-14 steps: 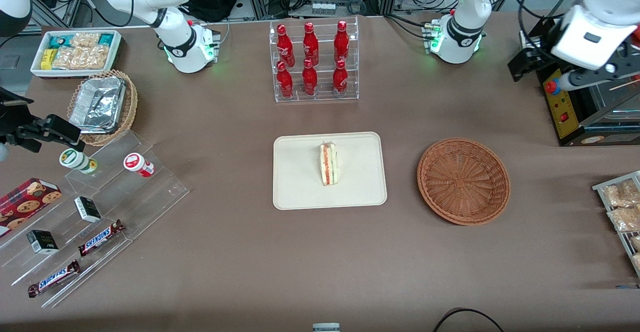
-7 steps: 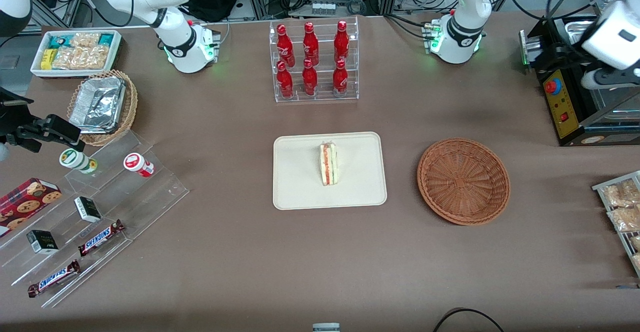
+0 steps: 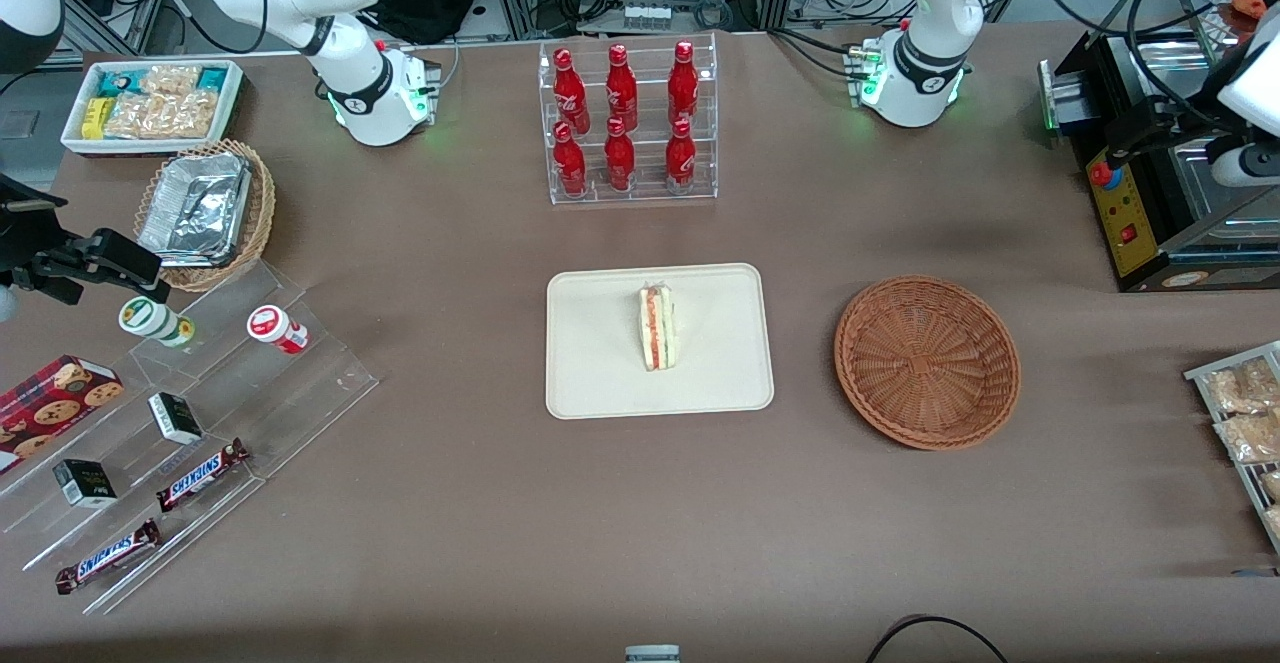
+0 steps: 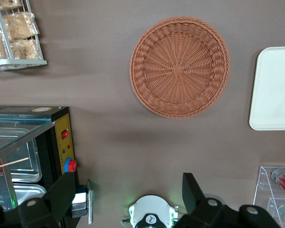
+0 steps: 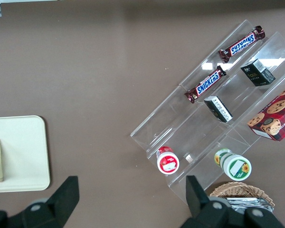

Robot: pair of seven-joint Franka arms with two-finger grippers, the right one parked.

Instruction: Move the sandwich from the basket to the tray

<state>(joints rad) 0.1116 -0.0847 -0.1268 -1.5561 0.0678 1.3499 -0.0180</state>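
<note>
Sandwich (image 3: 657, 327): stands on its crust near the middle of the cream tray (image 3: 590, 383), cut edge up, so the placing looks done. Basket (image 3: 927, 361): bare, toward the working arm's end. Gripper (image 4: 128, 202): fingers spread wide, holding nothing, high above the table's working-arm end, well clear of both.

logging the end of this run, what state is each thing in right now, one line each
sandwich: on the tray, standing on edge, filling layers showing
tray: flat on the table, holds only the sandwich
basket: empty, upright, beside the tray toward the working arm's end
gripper: open, holding nothing, high above the table at the working arm's end
bottle rack: upright, six red bottles standing in it
</note>
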